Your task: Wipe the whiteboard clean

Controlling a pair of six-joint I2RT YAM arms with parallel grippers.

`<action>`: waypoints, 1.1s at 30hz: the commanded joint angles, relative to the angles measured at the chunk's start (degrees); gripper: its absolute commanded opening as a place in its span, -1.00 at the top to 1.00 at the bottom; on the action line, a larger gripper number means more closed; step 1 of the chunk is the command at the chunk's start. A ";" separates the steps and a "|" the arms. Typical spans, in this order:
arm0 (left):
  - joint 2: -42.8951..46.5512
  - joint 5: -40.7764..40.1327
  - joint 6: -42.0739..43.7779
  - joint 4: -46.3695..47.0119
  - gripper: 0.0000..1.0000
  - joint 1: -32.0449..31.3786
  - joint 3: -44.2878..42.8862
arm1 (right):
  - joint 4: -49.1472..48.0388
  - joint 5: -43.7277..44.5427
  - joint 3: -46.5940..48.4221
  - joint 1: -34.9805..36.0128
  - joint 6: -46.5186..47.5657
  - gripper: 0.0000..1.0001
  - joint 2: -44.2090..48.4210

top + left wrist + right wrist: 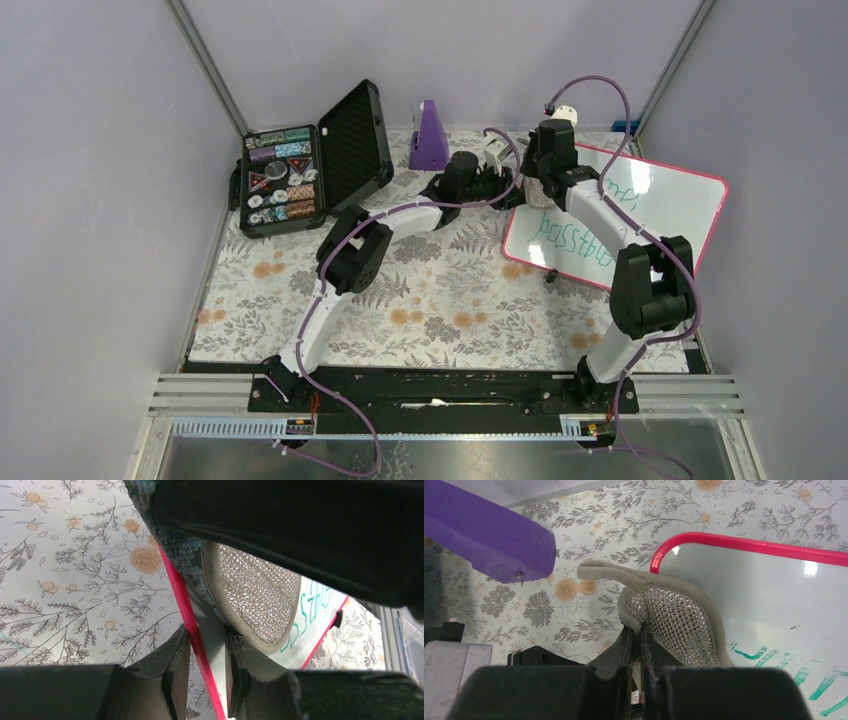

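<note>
The whiteboard [665, 215] lies at an angle on the right side of the desk [420, 300], and its green handwriting [824, 680] is not yet wiped. The left pincer [205, 645] is clamped on the board's pink-red frame [187, 610] close to the far-left corner, pinning it in place. The right pincer [636, 640] is closed tight on the rim of the grey sponge [674, 620], which sits at that same rounded corner with its glittery mesh face toward the wrist camera. Whether its other face lies flat on the board cannot be told.

The step in hand appears to be the first wiping stroke. To do it well, the right arm likely needs to tip the sponge so a broad face meets the glossy surface. It should then draw away from the corner toward the writing in overlapping passes along the board's length. The sponge is pinched by a thin edge and its lip already curls. Heavy pressure could fold it or pull it free, so moderate, even pressure suits better. The two pincers are very near each other, so stroking away from the left one avoids a knock. The left grip should hold firm so the board does not skid.
</note>
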State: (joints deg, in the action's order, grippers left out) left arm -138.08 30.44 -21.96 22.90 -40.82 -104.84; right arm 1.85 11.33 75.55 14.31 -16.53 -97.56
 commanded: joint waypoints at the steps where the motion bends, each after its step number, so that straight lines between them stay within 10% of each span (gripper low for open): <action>1: 2.00 -3.77 7.28 0.66 1.00 -0.69 0.86 | -1.20 -3.77 -2.15 -1.74 -3.91 1.00 0.69; 14: 2.20 -4.21 7.45 0.66 1.00 -0.57 1.13 | 0.32 7.64 -15.51 -17.11 -2.92 1.00 12.66; 33: 2.14 -4.29 8.16 0.13 1.00 -0.53 1.02 | -7.47 -8.28 -8.40 -2.33 -6.70 1.00 3.56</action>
State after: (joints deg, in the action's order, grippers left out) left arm -137.93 29.67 -21.04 23.57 -40.88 -104.60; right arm -3.55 7.97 67.00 11.73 -20.23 -93.08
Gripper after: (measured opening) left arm 0.264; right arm 0.098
